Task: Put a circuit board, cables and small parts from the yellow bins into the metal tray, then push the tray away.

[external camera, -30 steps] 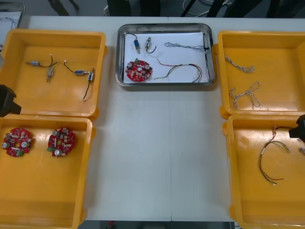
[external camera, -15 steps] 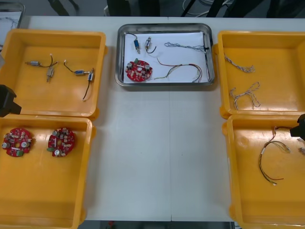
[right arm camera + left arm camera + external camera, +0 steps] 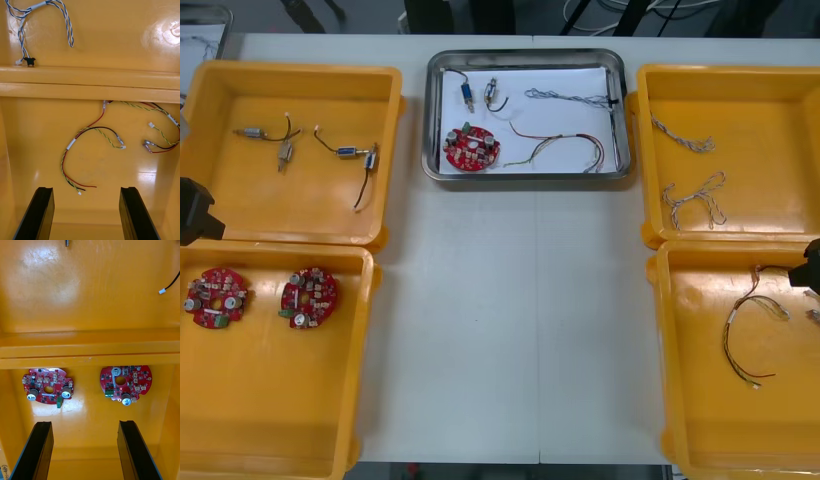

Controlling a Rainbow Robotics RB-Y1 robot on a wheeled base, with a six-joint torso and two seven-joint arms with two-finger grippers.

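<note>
Contents of the metal tray [image 3: 525, 56], far across the bench [image 3: 510, 320], look complete: circuit board [image 3: 471, 148], cables [image 3: 565, 145], small metal parts [image 3: 480, 95]. Left tool [image 3: 84, 423] and right tool [image 3: 86, 188] hang wide over the near yellow bins [image 3: 280, 400]; any remaining push should meet the tray's near rim squarely.

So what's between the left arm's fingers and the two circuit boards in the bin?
Only bare yellow bin floor, in the left wrist view; the open left gripper sits short of both circuit boards. The right gripper hangs over a cable bin.

Light table [image 3: 500, 330]; dark grey floor [image 3: 370, 15] beyond far edge.
</note>
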